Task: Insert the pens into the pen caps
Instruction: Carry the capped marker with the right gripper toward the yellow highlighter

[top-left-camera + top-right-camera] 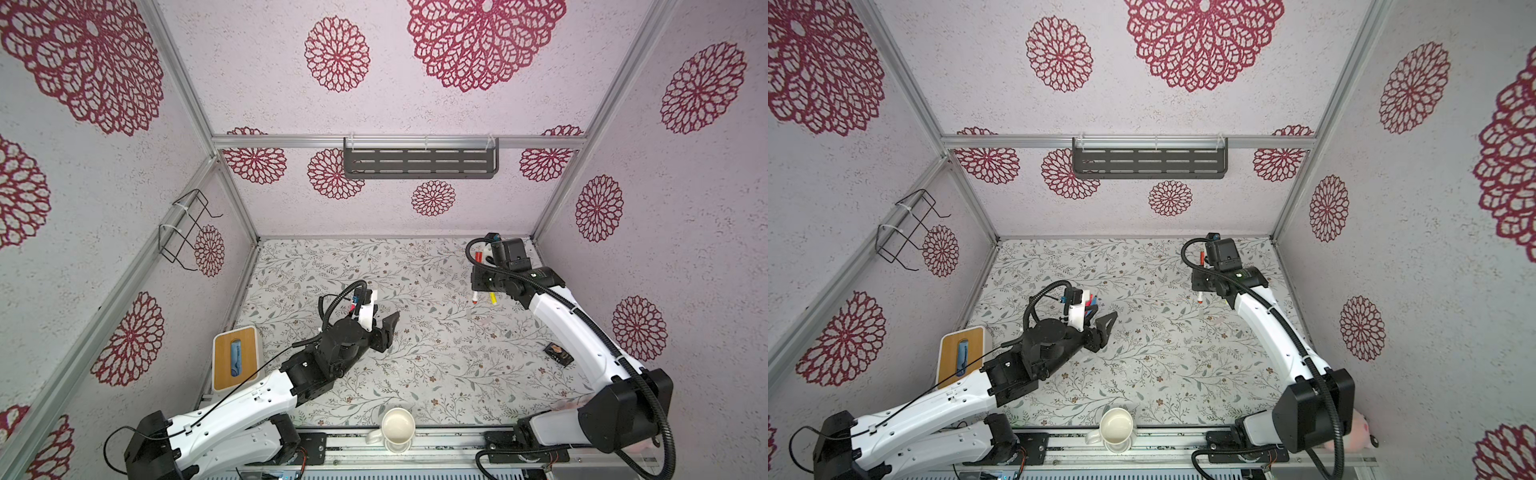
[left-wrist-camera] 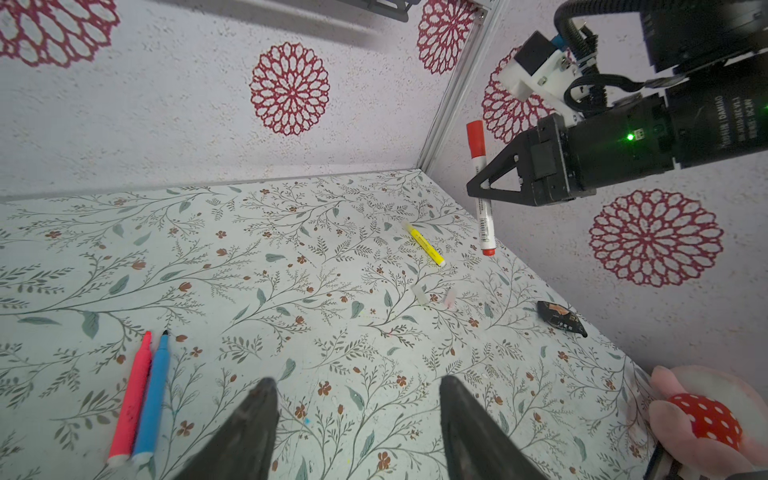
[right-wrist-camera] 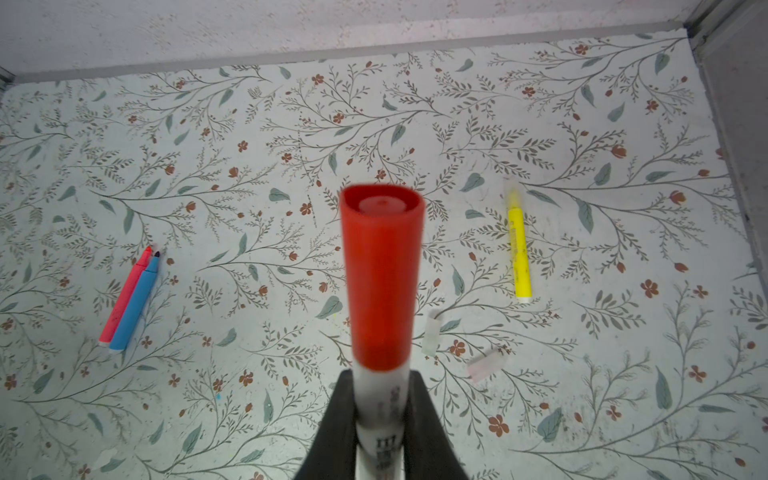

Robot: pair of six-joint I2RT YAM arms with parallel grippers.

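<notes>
At the front edge, mug [image 1: 398, 428]: you have it standing upright, mouth up.
Left gripper [image 2: 357, 381]: your jaws are spread and empty, above the table [image 2: 316, 266].
Pink pen [image 2: 133, 395] and blue pen [image 2: 153, 395]: uncapped, lying side by side and touching, just beside that gripper.
Caps [image 2: 419, 293]: two clear ones lie near each other on the table, farther out.
Yellow pen [image 2: 424, 245]: flat on the table, just past the caps.
Right gripper [image 3: 380, 386]: pinching the white pen [image 2: 484, 216] mid-barrel, nearly upright above the table.
Red cap [image 3: 380, 274]: seated on that pen's upper end.
Barrel print: a barcode; the text is too blurred for you to read.
Motor [image 2: 723, 120]: on the right arm, it reads "DAMIAO".
</notes>
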